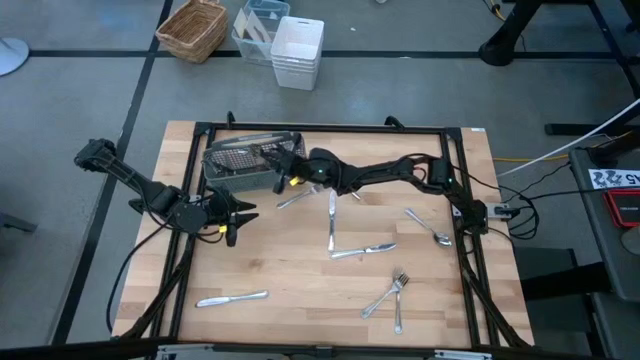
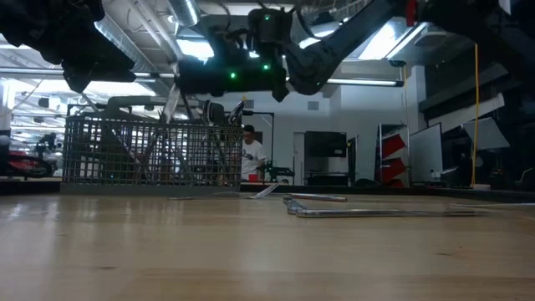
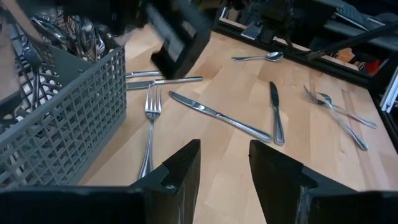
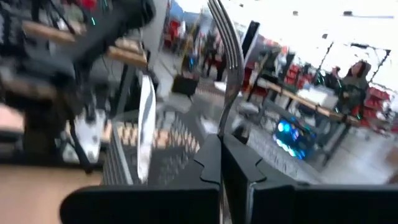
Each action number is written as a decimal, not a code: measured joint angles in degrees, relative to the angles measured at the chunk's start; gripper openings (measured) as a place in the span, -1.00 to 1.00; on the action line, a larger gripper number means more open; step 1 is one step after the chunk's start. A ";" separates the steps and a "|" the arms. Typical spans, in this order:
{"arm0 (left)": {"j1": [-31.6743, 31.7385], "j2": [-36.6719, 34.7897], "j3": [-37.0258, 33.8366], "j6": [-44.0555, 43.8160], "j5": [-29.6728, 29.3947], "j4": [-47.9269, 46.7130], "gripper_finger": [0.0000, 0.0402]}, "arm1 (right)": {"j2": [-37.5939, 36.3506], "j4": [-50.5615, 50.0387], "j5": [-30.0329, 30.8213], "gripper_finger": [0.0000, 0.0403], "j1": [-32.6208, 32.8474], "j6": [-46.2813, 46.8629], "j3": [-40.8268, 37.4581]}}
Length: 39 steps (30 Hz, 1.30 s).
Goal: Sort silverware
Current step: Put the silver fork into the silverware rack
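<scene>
while the right gripper (image 4: 222, 163) pinches an upright fork (image 4: 227, 56) over the caddy (image 1: 240, 160), the left gripper (image 3: 224, 163) idles part open at the caddy's 6 o'clock.

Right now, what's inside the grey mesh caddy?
The caddy already holds silverware: several upright handles show through the mesh. How many pieces, and which kinds, cannot be told. The right end effector, shut on a fork, hovers over one end.

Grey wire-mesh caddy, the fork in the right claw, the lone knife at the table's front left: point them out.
Grey wire-mesh caddy (image 1: 222, 166), high view, left wall.
Silver metal fork (image 4: 227, 68), right wrist view, neck.
Silver metal knife (image 1: 232, 298), high view, mid-length.
</scene>
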 joint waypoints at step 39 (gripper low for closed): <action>0.00 0.02 0.00 -0.01 0.02 -1.30 -0.36 | -0.04 -7.27 11.31 -0.48 0.05 0.29 -0.02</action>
